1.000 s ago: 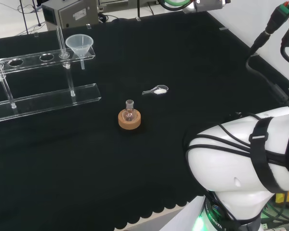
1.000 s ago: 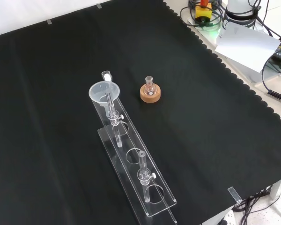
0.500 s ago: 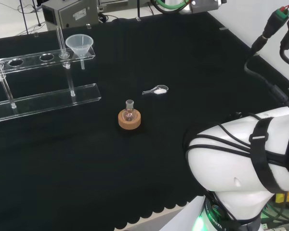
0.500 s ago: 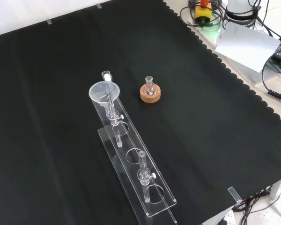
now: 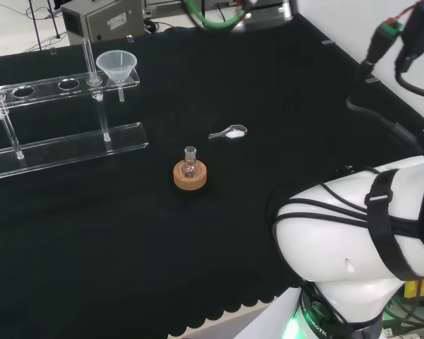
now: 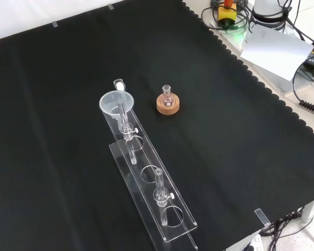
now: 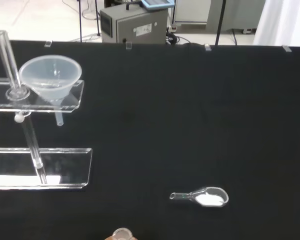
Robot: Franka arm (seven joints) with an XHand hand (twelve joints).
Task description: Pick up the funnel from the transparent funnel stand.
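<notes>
The funnel (image 6: 114, 102) is seated in the end hole of the stand (image 6: 156, 197); a glass tube stands right beside it. The hand's state cannot be told.

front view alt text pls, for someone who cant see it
A clear funnel sits in the end hole of a transparent funnel stand on black cloth. Right of it, a small glass flask rests on a cork ring.

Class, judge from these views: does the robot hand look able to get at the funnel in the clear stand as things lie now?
Probably yes. The funnel sits in the end hole of the stand with nothing over it; the flask and scoop lie apart.
</notes>
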